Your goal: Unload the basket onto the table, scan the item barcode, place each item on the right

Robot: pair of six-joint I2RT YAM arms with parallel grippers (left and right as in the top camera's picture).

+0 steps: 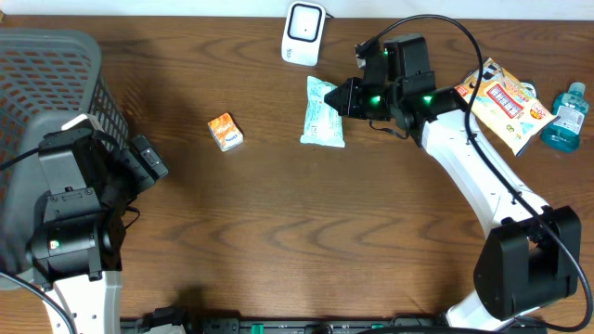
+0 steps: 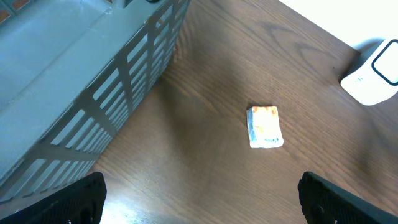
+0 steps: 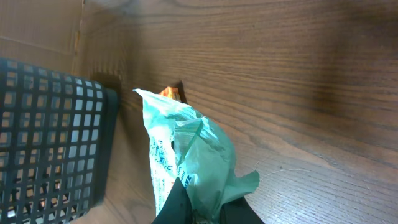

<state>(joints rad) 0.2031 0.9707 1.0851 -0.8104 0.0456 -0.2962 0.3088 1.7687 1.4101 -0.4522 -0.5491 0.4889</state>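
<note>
Pale-green packet (image 1: 322, 113) found far of centre, pinched at its right edge in the closed fingers of right gripper (image 1: 346, 97). Judged grasp done; left to do: presenting the barcode to white scanner (image 1: 303, 33), just beyond at the far edge. Made out no barcode. Saw left gripper (image 1: 148, 160) wide open, holding nothing, beside grey mesh basket (image 1: 88, 42) at left. Saw nothing in the basket's visible part. Noted orange box (image 1: 225, 131) loose between basket and packet.
</note>
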